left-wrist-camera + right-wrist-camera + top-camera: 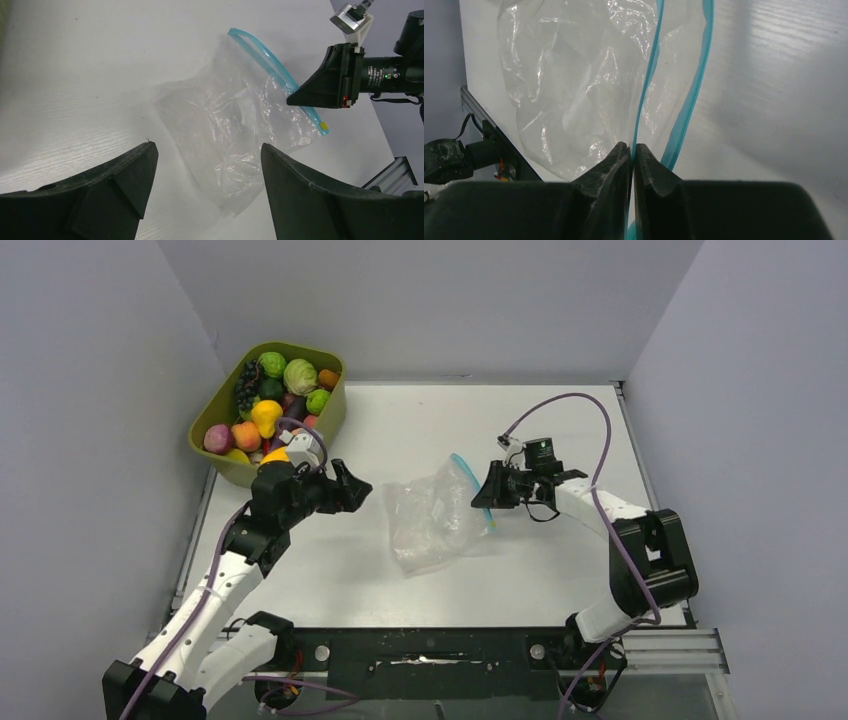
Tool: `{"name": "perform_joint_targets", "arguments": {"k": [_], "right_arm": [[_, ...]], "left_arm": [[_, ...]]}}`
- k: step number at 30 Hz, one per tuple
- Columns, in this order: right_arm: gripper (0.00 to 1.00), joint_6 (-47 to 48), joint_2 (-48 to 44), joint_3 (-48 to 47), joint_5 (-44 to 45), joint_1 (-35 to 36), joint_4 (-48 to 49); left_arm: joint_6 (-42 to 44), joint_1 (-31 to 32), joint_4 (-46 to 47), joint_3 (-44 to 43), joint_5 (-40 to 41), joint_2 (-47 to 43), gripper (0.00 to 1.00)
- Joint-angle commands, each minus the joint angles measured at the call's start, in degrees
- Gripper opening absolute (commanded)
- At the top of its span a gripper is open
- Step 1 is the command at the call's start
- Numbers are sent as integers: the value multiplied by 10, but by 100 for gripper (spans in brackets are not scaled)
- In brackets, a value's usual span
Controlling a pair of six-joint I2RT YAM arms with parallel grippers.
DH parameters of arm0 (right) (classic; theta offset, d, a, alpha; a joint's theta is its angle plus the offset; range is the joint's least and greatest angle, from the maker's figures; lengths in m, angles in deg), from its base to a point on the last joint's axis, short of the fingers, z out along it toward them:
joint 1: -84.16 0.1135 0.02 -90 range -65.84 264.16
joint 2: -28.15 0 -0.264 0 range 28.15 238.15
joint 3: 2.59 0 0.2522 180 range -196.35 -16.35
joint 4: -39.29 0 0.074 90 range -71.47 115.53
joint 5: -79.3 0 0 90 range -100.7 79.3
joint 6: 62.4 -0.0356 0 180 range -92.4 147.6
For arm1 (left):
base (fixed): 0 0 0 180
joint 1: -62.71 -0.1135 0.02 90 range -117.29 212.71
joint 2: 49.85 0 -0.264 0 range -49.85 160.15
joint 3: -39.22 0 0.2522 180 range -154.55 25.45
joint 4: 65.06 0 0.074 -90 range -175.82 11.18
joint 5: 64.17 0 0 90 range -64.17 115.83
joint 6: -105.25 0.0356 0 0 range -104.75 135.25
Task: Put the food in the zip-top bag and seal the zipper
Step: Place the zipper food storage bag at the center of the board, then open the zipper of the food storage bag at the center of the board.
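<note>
Zip-top bag point(435, 515) lies crumpled on the table point(560, 430), about mid-table, between my two arms. Its zipper point(463, 463) is the edge on the right, toward my right arm. The zipper's long axis runs from the far side toward the near side, slanting a little right as it comes near. The mouth faces right and the bag body spreads left and nearward from it. In the left wrist view a small yellow mark sits at the near end of the strip.

Right gripper point(482, 495): fingers pressed together on one teal lip of the zipper, roughly midway along it. In the right wrist view the held lip runs straight up from between my fingertips. The second lip bows off to the right of it, so the mouth stands parted there.

Left gripper point(352, 488): jaws spread wide, holding nothing, between the tub and the bag. It is apart from the bag, with fingertips aimed at the bag's left side.

Tub point(205, 425), olive green, sits at the far left corner of the table, well apart from the bag. All the food point(285, 400) I can see is piled in it: cabbage point(300, 375), pear point(266, 417), peach point(246, 435), orange point(328, 378), dark grapes point(247, 375).
</note>
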Motion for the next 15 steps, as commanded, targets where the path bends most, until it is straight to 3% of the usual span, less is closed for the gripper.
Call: {"name": "perform_joint_targets", "arguments": {"k": [1, 8, 15], "right_arm": [[9, 4, -74, 25, 7, 21, 65], [1, 55, -163, 28, 173, 126, 71], [0, 97, -235, 42, 301, 219, 111]], "left_arm": [[-22, 4, 7, -10, -4, 2, 74], [-33, 6, 30, -41, -3, 33, 72], [-68, 8, 32, -99, -18, 78, 72]]}}
